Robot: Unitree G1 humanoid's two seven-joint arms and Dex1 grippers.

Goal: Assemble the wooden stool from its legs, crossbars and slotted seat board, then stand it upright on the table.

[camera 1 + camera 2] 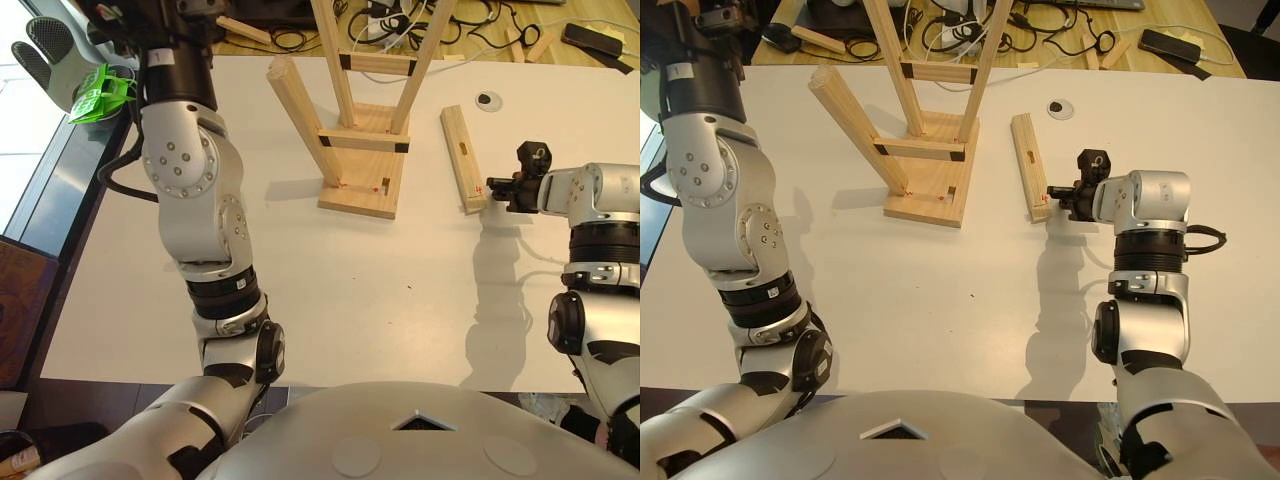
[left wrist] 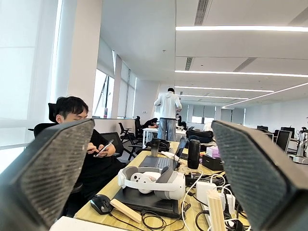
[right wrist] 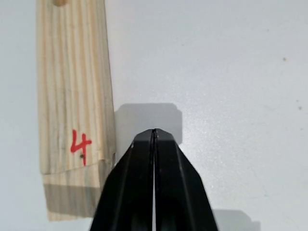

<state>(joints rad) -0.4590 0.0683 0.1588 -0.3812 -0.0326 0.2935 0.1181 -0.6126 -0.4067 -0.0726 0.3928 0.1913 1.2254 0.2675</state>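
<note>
The right pincer [image 3: 154, 137], shut and empty, is held just beside the loose leg [image 1: 463, 158] at its 10 o'clock, while at 9 o'clock three legs [image 1: 305, 115] and crossbars [image 1: 363, 140] are already fitted to the seat board [image 1: 365, 198]; fitting that leg and uprighting are judged outstanding.

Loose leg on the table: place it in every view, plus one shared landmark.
Left eye view: loose leg lies right of the half-built stool.
Right eye view: leg right of the stool.
Right wrist view: leg's numbered end, close up.
Left wrist view: faces a cluttered desk instead.
Landmark: shut right gripper beside the leg's near end.
</note>
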